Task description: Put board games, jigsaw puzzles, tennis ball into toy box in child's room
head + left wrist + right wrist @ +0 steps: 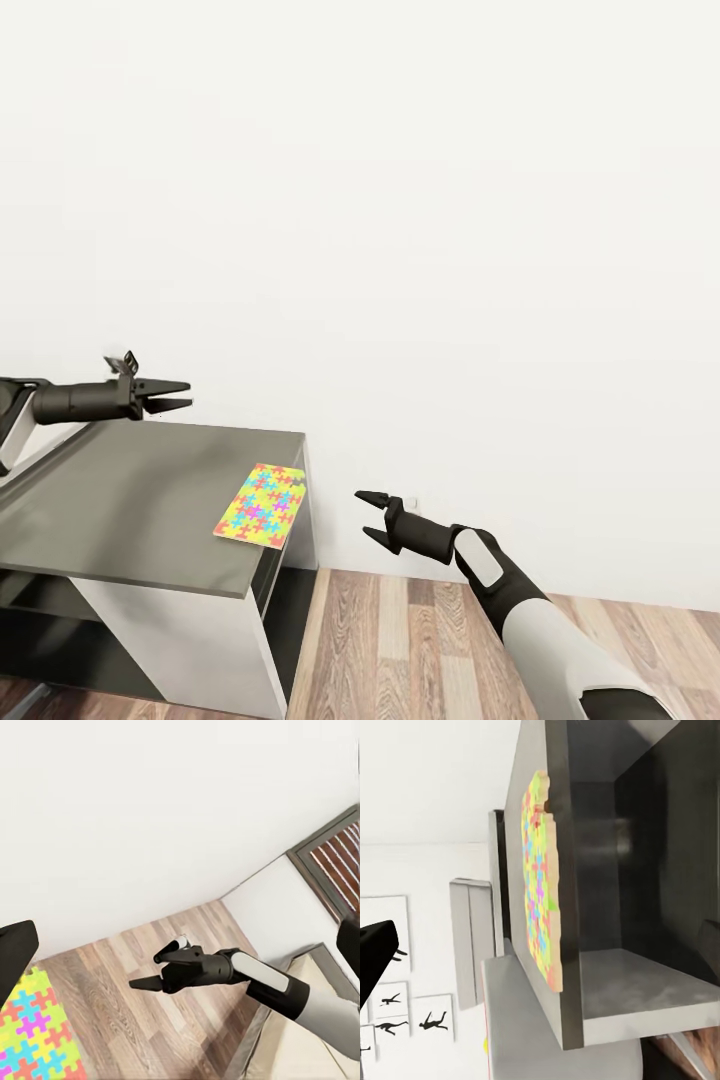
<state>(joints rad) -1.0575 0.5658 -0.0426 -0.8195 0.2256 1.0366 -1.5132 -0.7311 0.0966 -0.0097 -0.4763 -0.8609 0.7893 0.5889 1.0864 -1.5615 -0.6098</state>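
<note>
The right black two-fingered gripper (372,515), fingers spread and empty, hangs over the wood-plank floor (420,640) just past the end of a dark grey-topped cabinet (110,500). Nearest it, a multicoloured jigsaw puzzle board (260,505) lies flat at the cabinet's corner, and a sideways reach could push it off the edge. The left gripper (172,396), wide open and empty, hovers above the cabinet's far side, well away from the puzzle.

Readable text: none anywhere.
Jigsaw puzzle (261,505): coloured pieces, no lettering.
Wall pictures (390,1009): black silhouettes, no words.
</note>
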